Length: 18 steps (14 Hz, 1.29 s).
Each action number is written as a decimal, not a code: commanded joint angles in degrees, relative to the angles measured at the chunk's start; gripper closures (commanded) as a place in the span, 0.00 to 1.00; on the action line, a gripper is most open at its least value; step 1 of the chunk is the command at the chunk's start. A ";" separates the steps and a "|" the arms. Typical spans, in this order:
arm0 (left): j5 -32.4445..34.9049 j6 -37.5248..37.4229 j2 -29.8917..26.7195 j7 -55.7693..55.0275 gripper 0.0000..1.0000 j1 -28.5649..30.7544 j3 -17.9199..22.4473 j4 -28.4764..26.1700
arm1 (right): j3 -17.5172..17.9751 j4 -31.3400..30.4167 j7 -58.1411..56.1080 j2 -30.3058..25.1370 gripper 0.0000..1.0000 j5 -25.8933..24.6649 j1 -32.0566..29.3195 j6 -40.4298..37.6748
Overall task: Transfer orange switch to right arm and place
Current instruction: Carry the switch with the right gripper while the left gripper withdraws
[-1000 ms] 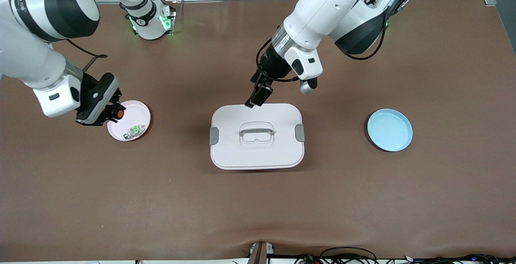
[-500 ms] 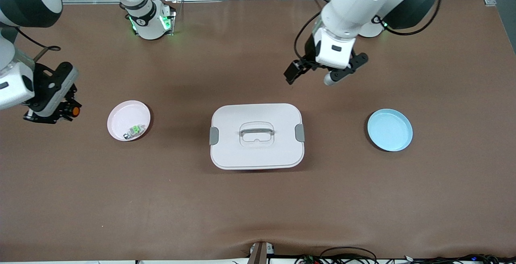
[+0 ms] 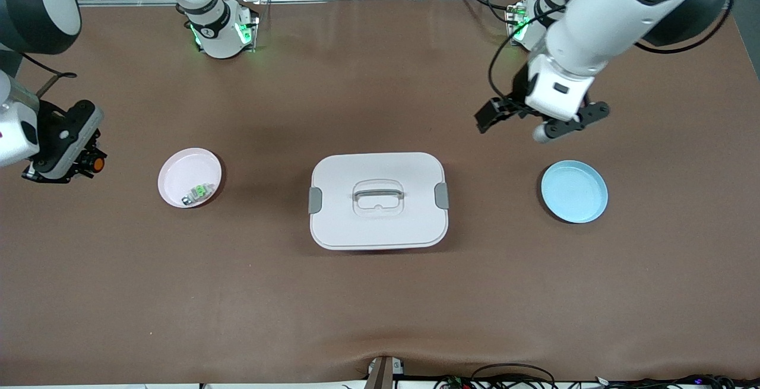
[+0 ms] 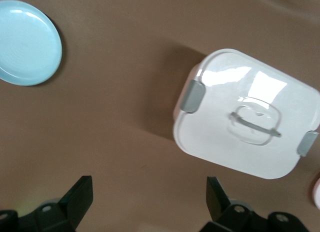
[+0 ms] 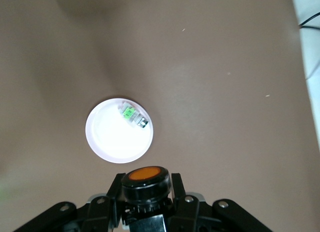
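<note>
Orange switch (image 3: 98, 164) sits clamped in the right end effector (image 3: 90, 163), over the worktop (image 3: 380, 294) beside the pink dish (image 3: 178, 170) — transfer done, placing left. Left end effector (image 3: 515, 120) hangs spread and empty near the blue plate (image 3: 574, 191).

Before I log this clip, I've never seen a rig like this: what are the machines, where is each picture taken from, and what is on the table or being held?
Two white robot arms work at a brown table. The wide picture looks down from a high camera facing them; each of the other two comes from a camera on one arm's wrist.

On the table: a white lidded box in the middle, a blue plate toward the left arm's end, and a pink dish holding a green-and-clear part toward the right arm's end.

The right pincer is over bare table beside the pink dish, shut on the orange switch. The left pincer is open and empty, above bare table near the blue plate.
</note>
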 commanded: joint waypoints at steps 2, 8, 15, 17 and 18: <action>0.68 -3.10 -2.54 10.63 0.00 6.59 -0.41 -1.64 | 0.96 -6.47 -3.12 -0.35 1.00 -1.11 -1.40 4.14; 2.78 -3.11 -4.12 25.74 0.00 16.96 -0.50 -4.79 | 1.14 -19.83 -7.87 -2.46 1.00 0.03 -5.61 12.75; 2.79 1.10 -11.75 33.05 0.00 20.66 -0.33 -16.21 | 0.96 -36.53 -19.54 -6.86 1.00 6.78 -9.48 28.13; 2.79 1.64 -12.65 36.39 0.00 20.85 -0.33 -17.55 | 0.96 -39.79 -21.75 -7.03 1.00 8.03 -10.54 32.35; 2.79 1.73 -12.39 36.49 0.00 20.85 -0.33 -17.46 | 0.96 -41.63 -22.20 -7.12 1.00 8.03 -10.63 34.81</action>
